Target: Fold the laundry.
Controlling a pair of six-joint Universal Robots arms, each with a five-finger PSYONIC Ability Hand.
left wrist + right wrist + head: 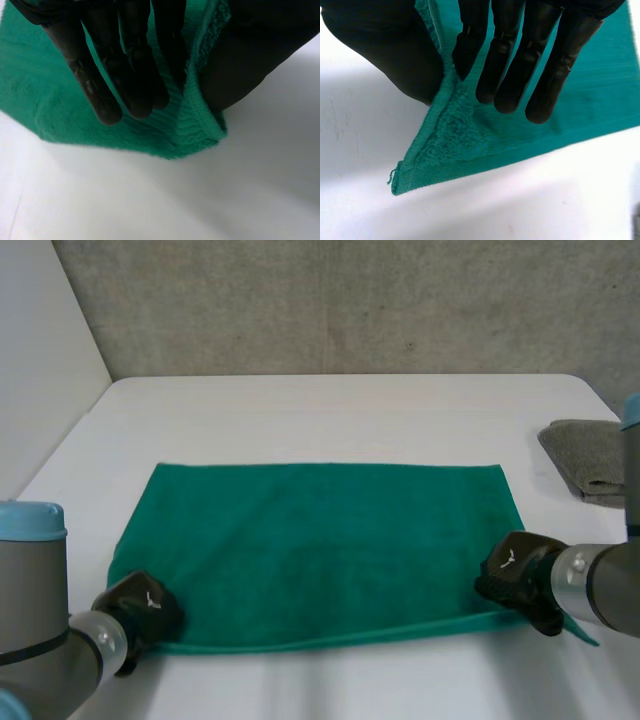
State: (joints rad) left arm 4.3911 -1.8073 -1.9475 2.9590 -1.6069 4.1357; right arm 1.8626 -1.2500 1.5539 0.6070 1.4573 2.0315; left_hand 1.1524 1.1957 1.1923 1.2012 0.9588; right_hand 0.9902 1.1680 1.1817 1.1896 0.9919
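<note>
A green towel point(320, 550) is lying spread out flat on the white table point(330, 410), with its long sides running from 9 o'clock to 3 o'clock in the head view. Taking the middle of the towel as the centre of the dial, the left hand point(140, 608) is sitting at about 8 o'clock, on the near left corner, and the right hand point(518, 580) is sitting at about 4 o'clock, on the near right corner. Both arms are reaching in from the near side of the table.

In the left wrist view the fingers point(90, 80) are lying almost straight on top of the cloth, while the thumb point(250, 60) is coming from the other side of the hem. The towel edge is rising between them, so this hand is pinching the corner point(200, 135), which is pointing out just past the fingertips.

In the right wrist view it is the same picture mirrored: the straight fingers point(525, 70) are pressing on the upper face, the thumb point(390, 60) is under the lifted hem, and the corner tip point(420, 165) is hanging free a little beyond them, near the table.

A grey cloth point(590, 455), folded, is resting at about 2 o'clock from the towel, well apart from it, at the table edge
</note>
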